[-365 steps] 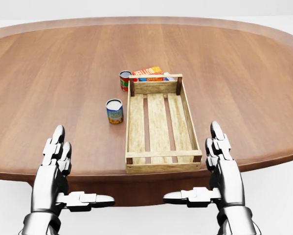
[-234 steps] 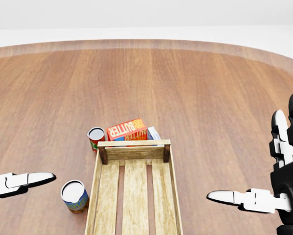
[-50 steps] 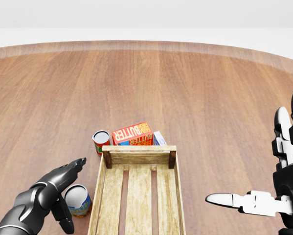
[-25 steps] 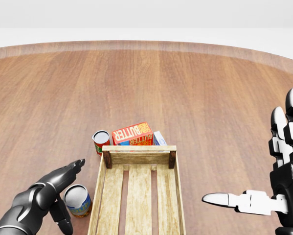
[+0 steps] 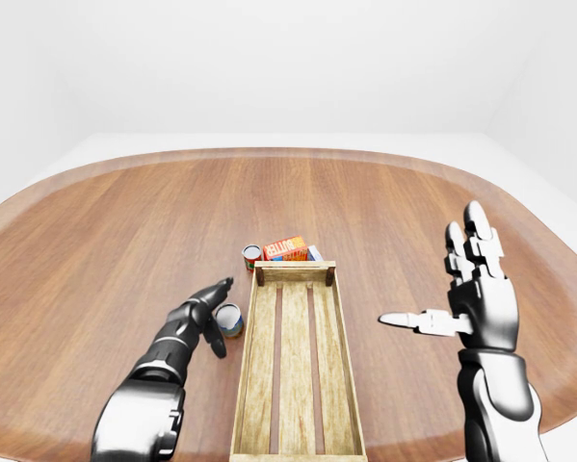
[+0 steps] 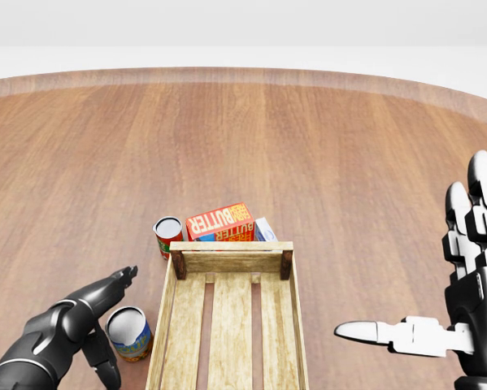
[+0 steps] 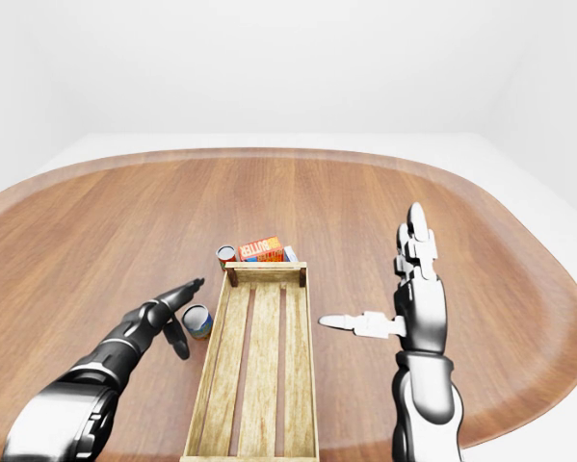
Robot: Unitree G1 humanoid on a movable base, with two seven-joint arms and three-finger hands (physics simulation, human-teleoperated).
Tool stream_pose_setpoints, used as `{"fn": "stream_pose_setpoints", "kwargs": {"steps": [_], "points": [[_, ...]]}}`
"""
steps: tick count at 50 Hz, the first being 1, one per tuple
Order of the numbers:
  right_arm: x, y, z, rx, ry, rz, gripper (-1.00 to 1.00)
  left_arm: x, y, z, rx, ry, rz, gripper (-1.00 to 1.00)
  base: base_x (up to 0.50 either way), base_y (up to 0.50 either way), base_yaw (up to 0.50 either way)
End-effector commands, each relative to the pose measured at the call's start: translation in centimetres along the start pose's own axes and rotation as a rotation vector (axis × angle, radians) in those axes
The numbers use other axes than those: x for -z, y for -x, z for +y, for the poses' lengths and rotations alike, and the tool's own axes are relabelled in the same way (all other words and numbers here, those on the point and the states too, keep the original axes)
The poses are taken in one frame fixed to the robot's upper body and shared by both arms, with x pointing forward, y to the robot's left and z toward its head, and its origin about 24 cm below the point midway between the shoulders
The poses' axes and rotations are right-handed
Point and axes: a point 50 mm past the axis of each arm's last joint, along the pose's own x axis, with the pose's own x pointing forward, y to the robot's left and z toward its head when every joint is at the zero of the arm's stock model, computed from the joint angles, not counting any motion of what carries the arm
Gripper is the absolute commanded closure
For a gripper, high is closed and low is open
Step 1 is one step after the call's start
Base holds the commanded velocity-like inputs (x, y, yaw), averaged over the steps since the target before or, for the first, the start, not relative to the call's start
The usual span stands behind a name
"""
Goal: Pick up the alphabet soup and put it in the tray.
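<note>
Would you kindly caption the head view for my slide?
Left hand open beside the soup can; wooden tray empty, right hand raised open.

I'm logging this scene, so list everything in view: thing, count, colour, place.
table: one, brown wood, fills the head view.
tray: one, pale wood slats, bottom centre, nothing in it.
blue-labelled can: one, silver top, left of the tray, by the left fingers.
red-labelled can: one, silver top, off the tray's top-left corner.
butter box: one, orange-red, above the tray's top end.
small box: one, pale blue-white, right of the butter box.
left robot hand: one, dark, open beside the blue-labelled can.
right robot hand: one, white and black, open, right edge.
</note>
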Motion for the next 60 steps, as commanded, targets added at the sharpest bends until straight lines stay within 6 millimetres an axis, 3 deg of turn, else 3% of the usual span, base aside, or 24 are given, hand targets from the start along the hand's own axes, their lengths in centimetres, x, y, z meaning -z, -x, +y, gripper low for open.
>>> {"fn": "stream_pose_setpoints", "kwargs": {"steps": [1,21,55,56,57,58,60], "points": [[0.2,0.1,-0.1,0.001,0.001,0.012,-0.98,-0.5,-0.1,0.4,0.005,0.005,0.003,-1.00,0.00,0.00,0.00],[0.6,0.1,-0.3,0.005,0.005,0.027,-0.98,-1.4,-0.4,-0.3,0.041,-0.004,0.004,-1.00,0.00,0.00,0.00],[0.2,0.4,-0.6,0.019,0.010,0.019,-0.98,-1.3,-0.4,-2.0,0.111,-0.034,0.016,-1.00,0.00,0.00,0.00],[0.2,0.4,-0.6,0.019,0.009,0.018,-0.98,-1.3,-0.4,-2.0,0.114,-0.028,0.013,-0.48,0.00,0.00,0.00],[0.2,0.5,-0.6,0.019,0.009,0.017,-0.98,-1.3,-0.4,-2.0,0.113,-0.029,0.009,0.30,0.00,0.00,0.00],[0.2,0.5,-0.6,0.019,0.009,0.017,-0.98,-1.3,-0.4,-2.0,0.116,-0.021,0.006,0.95,0.00,0.00,0.00],[0.1,0.5,-0.6,0.018,0.010,0.015,-0.98,-1.3,-0.4,-2.2,0.119,-0.017,0.007,1.00,0.00,0.00,0.00]]}}
